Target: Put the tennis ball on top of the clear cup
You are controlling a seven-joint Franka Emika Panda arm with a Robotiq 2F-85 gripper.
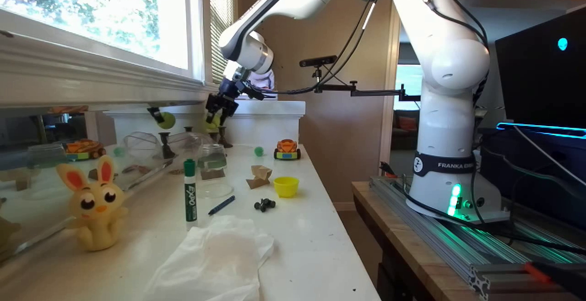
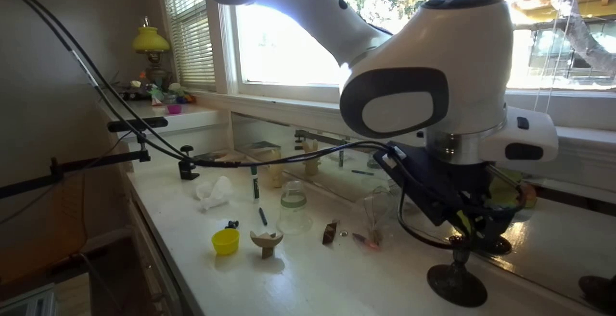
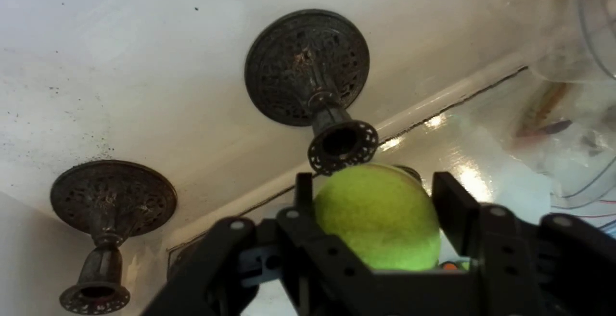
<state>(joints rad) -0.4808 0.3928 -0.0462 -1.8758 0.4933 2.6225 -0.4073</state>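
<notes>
Two-sidedly clasping ball [image 3: 378, 222] in part-spread gripper [image 3: 374, 195]; needing high travel, then centring over cup [image 2: 294, 217], toward nine o'clock in an exterior view.

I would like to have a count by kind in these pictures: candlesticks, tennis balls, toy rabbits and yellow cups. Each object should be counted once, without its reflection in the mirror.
Candlesticks: 2
Tennis ball: 1
Toy rabbit: 1
Yellow cup: 1
Total: 5
</notes>
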